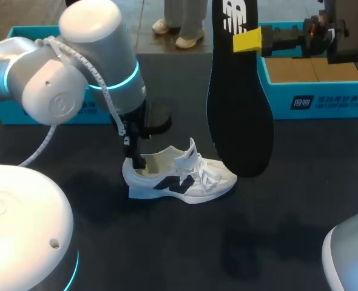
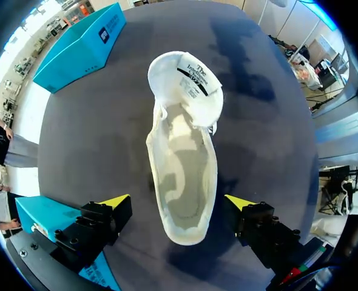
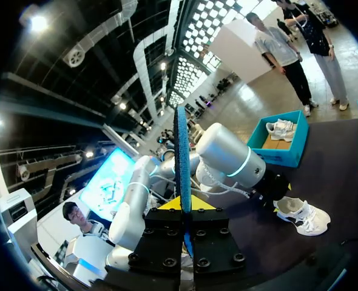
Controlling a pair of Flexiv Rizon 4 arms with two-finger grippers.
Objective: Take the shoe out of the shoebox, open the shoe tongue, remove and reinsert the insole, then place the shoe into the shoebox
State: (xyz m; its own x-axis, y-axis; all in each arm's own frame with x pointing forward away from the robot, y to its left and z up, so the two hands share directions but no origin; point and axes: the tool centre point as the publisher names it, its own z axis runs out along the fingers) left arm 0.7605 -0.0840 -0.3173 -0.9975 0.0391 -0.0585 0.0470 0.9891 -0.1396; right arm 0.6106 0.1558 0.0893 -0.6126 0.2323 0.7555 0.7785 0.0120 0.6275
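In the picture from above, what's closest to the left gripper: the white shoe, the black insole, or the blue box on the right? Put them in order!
From the left gripper:
1. the white shoe, right at its fingers, mid-table.
2. the black insole, hanging from the right gripper, right of the shoe.
3. the blue box, at the table's far right.

Dark table, second teal box
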